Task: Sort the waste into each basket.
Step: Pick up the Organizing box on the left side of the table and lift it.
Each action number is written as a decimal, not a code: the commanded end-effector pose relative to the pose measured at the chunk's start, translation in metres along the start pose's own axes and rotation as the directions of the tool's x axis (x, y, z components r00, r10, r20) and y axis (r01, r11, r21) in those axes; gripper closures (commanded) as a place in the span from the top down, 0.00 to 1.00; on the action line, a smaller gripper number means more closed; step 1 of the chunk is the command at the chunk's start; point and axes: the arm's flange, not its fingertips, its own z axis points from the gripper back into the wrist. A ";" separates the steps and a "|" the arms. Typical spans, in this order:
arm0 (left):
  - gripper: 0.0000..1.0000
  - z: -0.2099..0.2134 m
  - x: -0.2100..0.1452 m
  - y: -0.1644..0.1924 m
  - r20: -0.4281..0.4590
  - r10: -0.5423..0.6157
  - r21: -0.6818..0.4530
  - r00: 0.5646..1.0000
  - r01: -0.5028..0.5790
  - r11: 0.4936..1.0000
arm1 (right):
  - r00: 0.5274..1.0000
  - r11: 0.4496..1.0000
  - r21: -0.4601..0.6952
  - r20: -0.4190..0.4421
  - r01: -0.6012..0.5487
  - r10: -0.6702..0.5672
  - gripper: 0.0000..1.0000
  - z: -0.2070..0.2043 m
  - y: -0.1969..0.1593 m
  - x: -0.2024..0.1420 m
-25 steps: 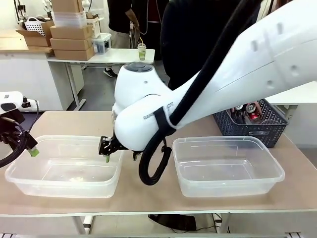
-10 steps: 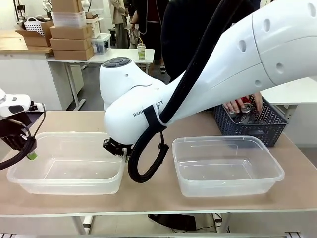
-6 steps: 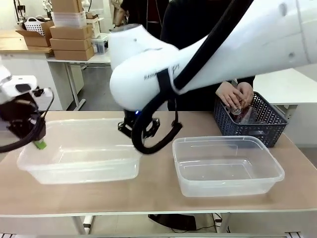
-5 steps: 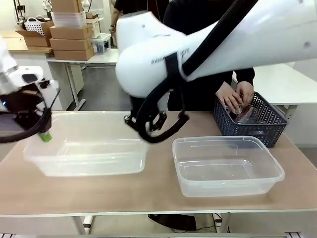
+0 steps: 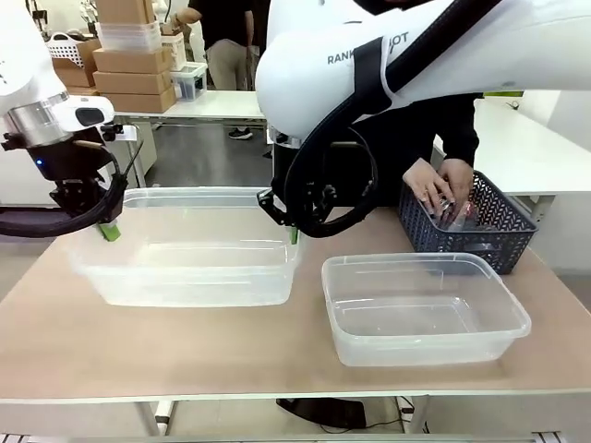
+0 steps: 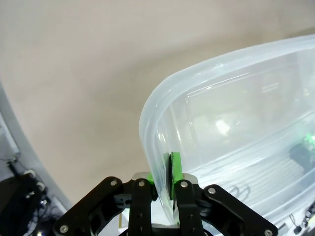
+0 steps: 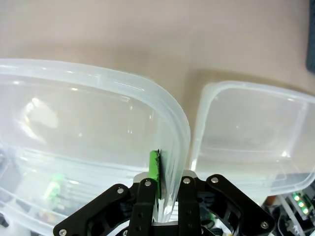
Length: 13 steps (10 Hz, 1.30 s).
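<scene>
Front view, big to small. Table (image 5: 166, 355) spans the frame. Tub (image 5: 194, 268) hangs between the two grippers, roughly level, and looks lifted clear of the table. Second tub (image 5: 425, 314) sits on the table just beyond the right gripper (image 5: 294, 234), apart from the held one. Dark basket (image 5: 466, 242) is farther out on that same side, well away from both grippers. The person's hands (image 5: 440, 187) reach into it — waste (image 5: 459, 212) in there is mostly hidden, can't tell cans from bottles. Left gripper (image 5: 109, 231) pinches the tub's rim at one short end, and the right gripper pinches the opposite end. Left wrist view: green pads (image 6: 175, 166) pressed on the tub wall — one inside, one outside. Right wrist view: same clamp on the wall, second tub just beside the fingers.
</scene>
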 end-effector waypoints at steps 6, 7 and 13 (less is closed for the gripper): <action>0.07 -0.003 0.059 -0.089 0.014 0.211 -0.126 0.977 -0.208 0.970 | 0.998 0.998 -0.033 0.050 -0.048 0.050 0.05 0.018 -0.124 -0.038; 0.07 -0.008 0.079 -0.110 0.014 0.192 -0.113 0.981 -0.189 0.975 | 0.998 1.000 0.000 0.067 -0.005 0.005 0.05 0.023 -0.143 -0.051; 0.07 -0.013 0.080 -0.142 0.033 0.200 -0.087 0.979 -0.197 0.977 | 0.994 0.989 0.107 0.041 0.099 -0.104 0.05 -0.009 -0.179 -0.043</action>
